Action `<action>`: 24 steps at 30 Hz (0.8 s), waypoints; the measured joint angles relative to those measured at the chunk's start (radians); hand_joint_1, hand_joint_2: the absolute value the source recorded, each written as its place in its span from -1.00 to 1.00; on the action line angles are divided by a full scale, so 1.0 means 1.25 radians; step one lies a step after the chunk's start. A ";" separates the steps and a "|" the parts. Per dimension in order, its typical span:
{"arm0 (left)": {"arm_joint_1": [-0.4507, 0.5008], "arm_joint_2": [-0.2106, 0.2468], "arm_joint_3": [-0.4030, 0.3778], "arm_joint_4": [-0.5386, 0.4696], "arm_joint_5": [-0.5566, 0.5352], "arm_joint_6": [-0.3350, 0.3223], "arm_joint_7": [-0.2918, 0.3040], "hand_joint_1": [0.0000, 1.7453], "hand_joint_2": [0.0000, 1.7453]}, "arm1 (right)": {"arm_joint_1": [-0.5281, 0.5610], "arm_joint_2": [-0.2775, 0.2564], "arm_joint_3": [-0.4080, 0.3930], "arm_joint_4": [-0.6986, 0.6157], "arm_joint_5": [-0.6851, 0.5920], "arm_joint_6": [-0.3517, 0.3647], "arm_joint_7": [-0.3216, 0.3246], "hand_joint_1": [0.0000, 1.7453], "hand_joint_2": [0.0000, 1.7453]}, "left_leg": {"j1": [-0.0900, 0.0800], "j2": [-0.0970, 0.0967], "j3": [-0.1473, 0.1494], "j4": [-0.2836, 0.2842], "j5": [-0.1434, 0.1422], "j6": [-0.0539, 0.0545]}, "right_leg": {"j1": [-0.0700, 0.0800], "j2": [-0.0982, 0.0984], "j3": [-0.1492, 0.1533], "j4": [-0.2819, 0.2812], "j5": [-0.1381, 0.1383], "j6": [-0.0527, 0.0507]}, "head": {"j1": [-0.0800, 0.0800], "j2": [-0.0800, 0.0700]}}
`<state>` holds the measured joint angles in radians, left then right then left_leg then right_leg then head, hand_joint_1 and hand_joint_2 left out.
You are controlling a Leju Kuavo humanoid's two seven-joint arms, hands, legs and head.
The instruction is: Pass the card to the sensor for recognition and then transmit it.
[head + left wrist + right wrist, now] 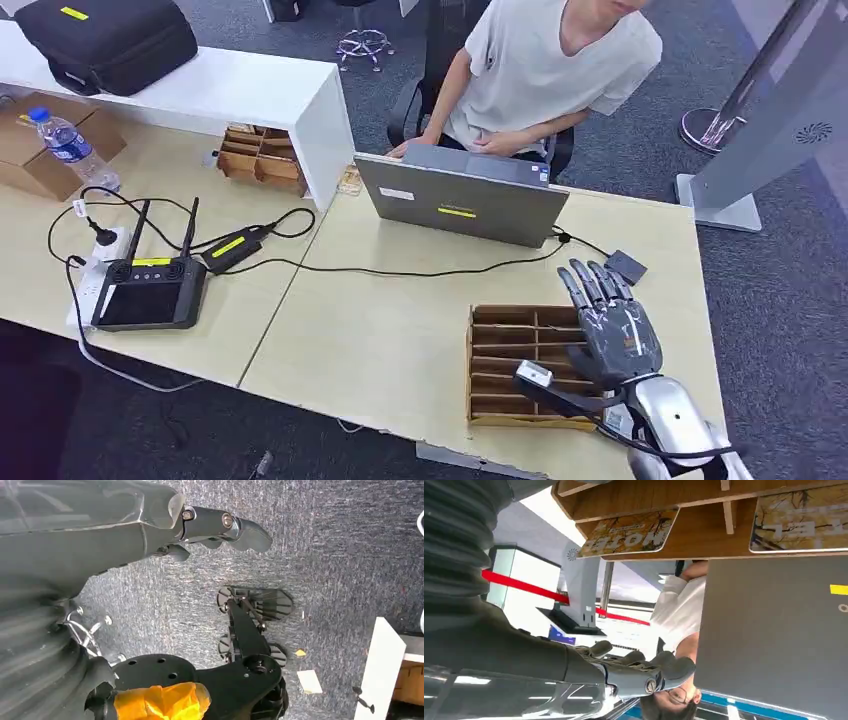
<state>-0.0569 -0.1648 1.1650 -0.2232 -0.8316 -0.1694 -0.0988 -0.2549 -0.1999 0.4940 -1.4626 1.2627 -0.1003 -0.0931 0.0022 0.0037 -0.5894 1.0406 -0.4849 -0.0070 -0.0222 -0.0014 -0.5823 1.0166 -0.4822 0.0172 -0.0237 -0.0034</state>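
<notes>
The right hand (615, 335) is hovering at the near right of the desk (400, 330), just over the right side of the wooden slotted tray (515, 365). Its fingers (592, 285) are lying straight and a little apart, pointing toward the far side, and are holding nothing. In the right wrist view two cards (631, 532) are resting in the tray's compartments, standing upright with their long axes running along the slots; they are sitting beneath and just near of the fingers, so the hand would probably need to lower and curl. Beyond the tray, a small dark sensor pad (626, 266) is lying just past the fingertips, right of the laptop (462, 200). The left hand (220, 527) is hanging toward the floor, its fingers open and holding nothing.
</notes>
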 joint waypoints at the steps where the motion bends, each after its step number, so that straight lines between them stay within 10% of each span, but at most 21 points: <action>1: 0.000 0.000 0.000 0.000 0.000 0.000 0.000 -1.00 1.00 | 0.000 0.000 0.000 0.000 0.000 0.000 0.000 -1.00 1.00 | 0.000 0.000 0.000 0.000 0.000 0.000 | 0.000 0.000 0.000 0.000 0.000 0.000 | 0.000 0.000; 24: 0.000 0.000 0.005 0.000 0.000 0.000 0.001 -1.00 1.00 | 0.000 0.004 -0.002 -0.001 0.002 -0.001 -0.002 -1.00 1.00 | 0.000 0.000 0.000 0.000 0.000 0.000 | 0.000 0.000 0.000 0.000 0.000 0.000 | 0.000 0.000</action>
<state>-0.0570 -0.1652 1.1711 -0.2232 -0.8320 -0.1694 -0.0977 -0.2550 -0.1949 0.4910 -1.4633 1.2657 -0.1019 -0.0950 0.0022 0.0037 -0.5894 1.0406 -0.4849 -0.0070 -0.0222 -0.0014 -0.5823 1.0166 -0.4822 0.0172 -0.0236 -0.0034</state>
